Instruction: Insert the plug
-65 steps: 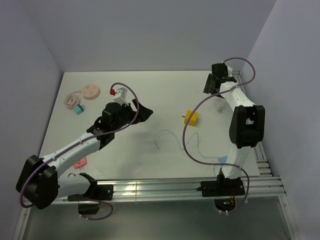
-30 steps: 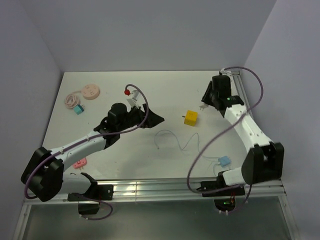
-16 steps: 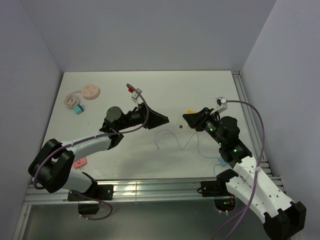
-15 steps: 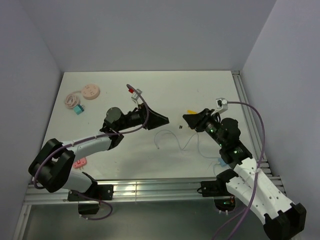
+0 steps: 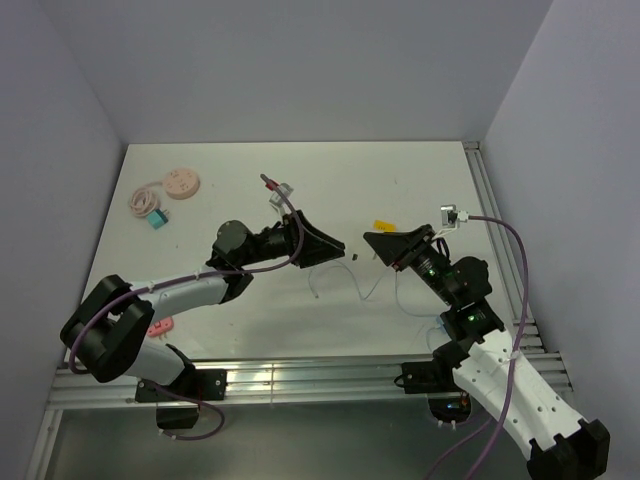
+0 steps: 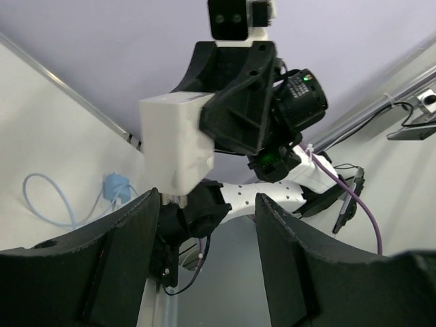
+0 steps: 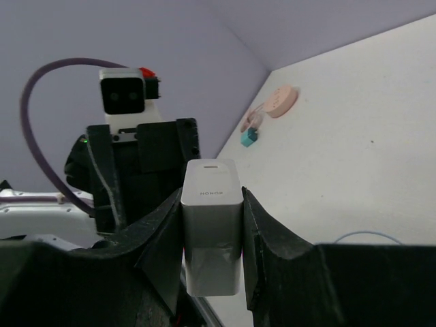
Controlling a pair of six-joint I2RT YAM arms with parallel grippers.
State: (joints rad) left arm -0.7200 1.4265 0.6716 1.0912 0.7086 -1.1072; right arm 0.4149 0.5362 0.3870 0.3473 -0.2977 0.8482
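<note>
My right gripper (image 7: 212,204) is shut on a white plug block (image 7: 211,225) marked HONOR, whose slotted end faces up. The left wrist view shows the same plug (image 6: 177,146) held high, with metal pins under it. My left gripper (image 6: 208,204) is open and holds nothing. In the top view the left gripper (image 5: 335,247) and right gripper (image 5: 372,243) point at each other above the table's middle, a short gap apart. A yellow cube (image 5: 383,224) peeks out behind the right gripper.
A thin pale-blue cable (image 5: 340,280) lies on the table under the grippers, with a blue connector (image 6: 116,187) near the right arm's base. A pink round disc (image 5: 182,185) and a teal piece (image 5: 156,220) sit far left. A pink piece (image 5: 160,327) lies by the left arm.
The right arm has swung in from the far right with the plug. Over the last half second both grippers edged nearer each other, and the left jaws have narrowed a little.
</note>
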